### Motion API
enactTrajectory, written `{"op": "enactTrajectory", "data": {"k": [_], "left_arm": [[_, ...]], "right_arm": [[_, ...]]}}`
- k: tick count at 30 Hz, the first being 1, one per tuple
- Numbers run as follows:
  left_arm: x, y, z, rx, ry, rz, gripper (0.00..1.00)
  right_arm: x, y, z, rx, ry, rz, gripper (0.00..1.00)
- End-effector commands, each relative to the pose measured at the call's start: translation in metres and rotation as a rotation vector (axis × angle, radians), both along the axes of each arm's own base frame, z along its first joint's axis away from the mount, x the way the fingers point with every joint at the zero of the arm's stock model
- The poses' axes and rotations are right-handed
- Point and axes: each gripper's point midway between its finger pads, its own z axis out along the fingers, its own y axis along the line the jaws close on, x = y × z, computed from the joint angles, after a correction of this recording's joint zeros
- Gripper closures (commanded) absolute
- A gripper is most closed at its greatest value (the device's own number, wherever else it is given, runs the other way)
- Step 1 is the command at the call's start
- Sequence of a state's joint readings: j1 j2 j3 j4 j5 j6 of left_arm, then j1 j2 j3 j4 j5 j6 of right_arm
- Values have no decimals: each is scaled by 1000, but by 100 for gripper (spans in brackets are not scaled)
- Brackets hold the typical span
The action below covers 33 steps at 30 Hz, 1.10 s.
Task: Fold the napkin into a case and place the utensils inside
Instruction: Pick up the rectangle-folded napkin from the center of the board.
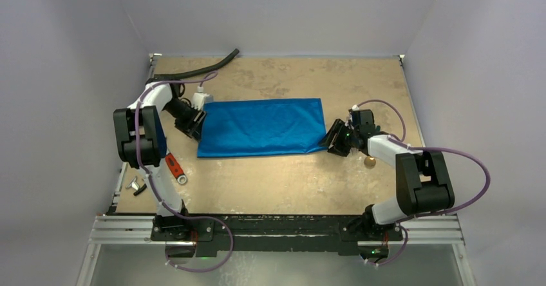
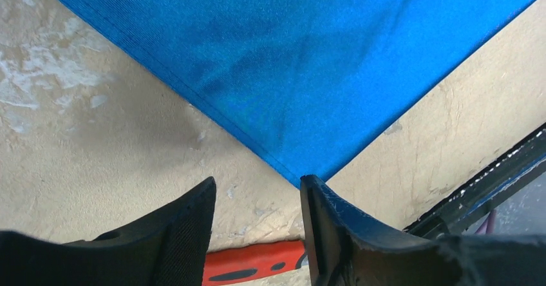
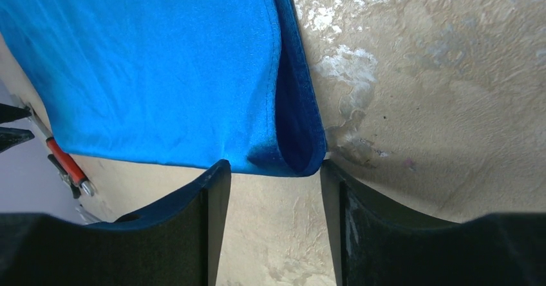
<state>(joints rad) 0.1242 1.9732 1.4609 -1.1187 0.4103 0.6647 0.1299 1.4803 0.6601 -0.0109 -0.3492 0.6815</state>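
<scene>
If you look down from above, you see the napkin (image 1: 261,128) lying flat in the middle of the tabletop (image 1: 277,183). It is shiny and blue, and it is folded into a long shape that runs from left to right. Your left tool (image 1: 192,128) sits at the left end of the napkin. Your right tool (image 1: 333,141) sits at its near right corner.

From the left wrist, you can see that the left tool (image 2: 257,189) is spread, with nothing between its two fingers (image 2: 180,234). A corner of the napkin (image 2: 290,60) points at the gap and comes right up to the tip of one finger. Bare tabletop shows in the gap. Below it you can see a bit of the red handle of the wrench (image 2: 251,266).

From the right wrist, the right tool (image 3: 273,176) is spread too, and it pinches nothing. A corner of the napkin (image 3: 148,73) sits just in front of the gap. Two layers show there, and the top one curls up a little from the bottom one.

The spoon (image 1: 369,162) has a round gold end. It lies on the tabletop just beside your right arm, apart from the napkin. The wrench (image 1: 175,168) lies by your left arm. A black hose (image 1: 199,71) lies at the far left.
</scene>
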Motion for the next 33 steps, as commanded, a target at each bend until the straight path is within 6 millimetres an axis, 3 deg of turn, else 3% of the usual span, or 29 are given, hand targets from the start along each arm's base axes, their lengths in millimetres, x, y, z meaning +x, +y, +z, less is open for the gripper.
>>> {"op": "enactTrajectory", "data": {"k": [1, 10, 14, 17, 21, 27, 33], "left_arm": [[11, -5, 14, -18, -76, 15, 45], [16, -5, 10, -10, -85, 50, 44], [19, -5, 9, -11, -80, 69, 45], [20, -5, 10, -12, -86, 72, 45], [21, -2, 9, 8, -84, 69, 44], [41, 13, 27, 73, -62, 43, 43], [33, 15, 27, 100, -58, 44, 42]], "right_arm": [[2, -3, -5, -2, -9, -22, 46], [7, -2, 1, 2, -32, -23, 57], [12, -4, 8, -14, -60, -26, 83], [15, -7, 13, -27, -81, -34, 94], [17, -7, 17, -29, -90, -30, 96], [14, -8, 16, -50, -55, -12, 96], [18, -11, 21, -67, -55, -23, 97]]}}
